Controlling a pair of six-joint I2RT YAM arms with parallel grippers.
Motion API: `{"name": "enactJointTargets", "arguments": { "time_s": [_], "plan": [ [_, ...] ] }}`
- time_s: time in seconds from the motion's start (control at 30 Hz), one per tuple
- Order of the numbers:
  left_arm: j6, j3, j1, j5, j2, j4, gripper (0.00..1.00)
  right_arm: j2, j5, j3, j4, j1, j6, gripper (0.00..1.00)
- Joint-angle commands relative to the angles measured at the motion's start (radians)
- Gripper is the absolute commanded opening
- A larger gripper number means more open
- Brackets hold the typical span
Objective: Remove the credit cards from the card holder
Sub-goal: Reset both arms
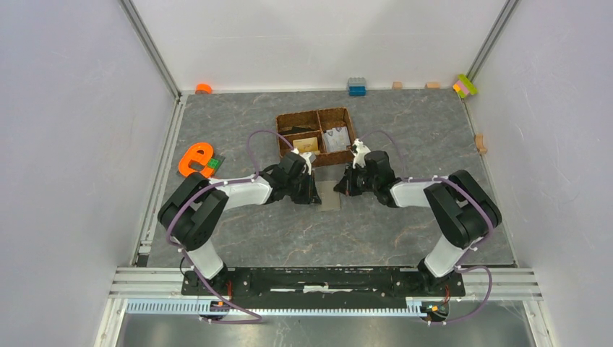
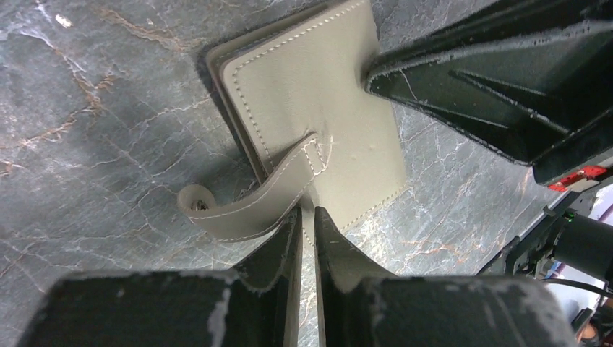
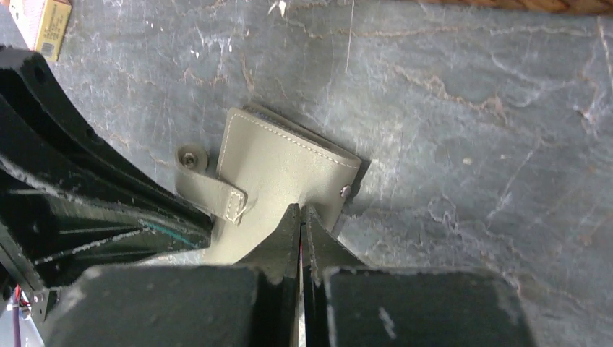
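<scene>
The card holder [image 2: 318, 94] is shown folded, tab unfastened, on the worktop [image 1: 405, 238] at 6 o'clock from the basket [image 1: 316, 112]. Its edge is pinched by the left claw [image 2: 309, 213]; it is touched by the right claw [image 3: 301, 211], clenched empty.

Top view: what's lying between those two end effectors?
The card holder, flat on the table; the top view shows it, and both wrist views show it closer.

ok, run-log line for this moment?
card holder: closed, strap loose | left pincer: nipping holder edge | right pincer: shut, tip on holder
</scene>
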Motion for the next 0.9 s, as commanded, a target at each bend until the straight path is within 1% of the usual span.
{"name": "enactJointTargets", "arguments": {
  "time_s": [0.0,0.07,0.17,0.23,0.37,0.43,0.53,0.57,0.6,0.63,0.67,0.7,0.73,0.8,0.83,0.87],
  "plan": [
    [0.055,0.005,0.002,-0.018,-0.018,-0.01,0.17,0.025,-0.009,0.016,-0.057,-0.024,-0.017,0.0],
    [0.055,-0.006,0.001,-0.015,-0.041,0.001,0.17,-0.051,-0.005,-0.031,-0.014,-0.033,-0.012,0.0],
    [0.055,-0.091,0.0,-0.036,-0.166,0.101,0.2,-0.186,0.069,-0.081,-0.006,-0.037,-0.051,0.0],
    [0.057,-0.147,0.0,-0.082,-0.276,0.133,0.22,-0.271,0.125,-0.109,-0.009,-0.036,-0.075,0.0],
    [0.079,-0.236,0.001,-0.214,-0.492,0.142,0.28,-0.432,0.25,-0.173,0.016,-0.037,-0.116,0.01],
    [0.091,-0.279,0.001,-0.284,-0.6,0.147,0.33,-0.51,0.33,-0.208,0.025,-0.036,-0.148,0.07],
    [0.125,-0.334,0.001,-0.404,-0.752,0.145,0.45,-0.627,0.439,-0.271,0.051,-0.036,-0.255,0.2],
    [0.136,-0.348,0.001,-0.437,-0.796,0.139,0.53,-0.664,0.464,-0.304,0.071,-0.037,-0.286,0.24],
    [0.151,-0.367,0.0,-0.467,-0.831,0.138,0.58,-0.693,0.498,-0.333,0.11,-0.036,-0.312,0.3],
    [0.163,-0.387,0.001,-0.491,-0.868,0.149,0.66,-0.724,0.527,-0.374,0.152,-0.036,-0.325,0.35],
    [0.181,-0.41,0.0,-0.506,-0.894,0.168,0.75,-0.745,0.552,-0.414,0.218,-0.036,-0.339,0.43],
    [0.191,-0.427,0.0,-0.519,-0.923,0.178,0.81,-0.77,0.566,-0.47,0.297,-0.037,-0.354,0.72],
    [0.196,-0.444,0.0,-0.537,-0.948,0.19,0.85,-0.79,0.574,-0.528,0.37,-0.037,-0.385,0.97],
    [0.21,-0.465,0.001,-0.565,-0.977,0.205,0.98,-0.821,0.587,-0.618,0.525,-0.036,-0.463,0.98],
    [0.216,-0.471,0.001,-0.583,-0.985,0.206,1.0,-0.831,0.588,-0.667,0.588,-0.036,-0.501,0.98],
    [0.221,-0.475,0.0,-0.599,-0.991,0.206,1.0,-0.846,0.59,-0.697,0.623,-0.036,-0.549,0.98]
  ]
}}
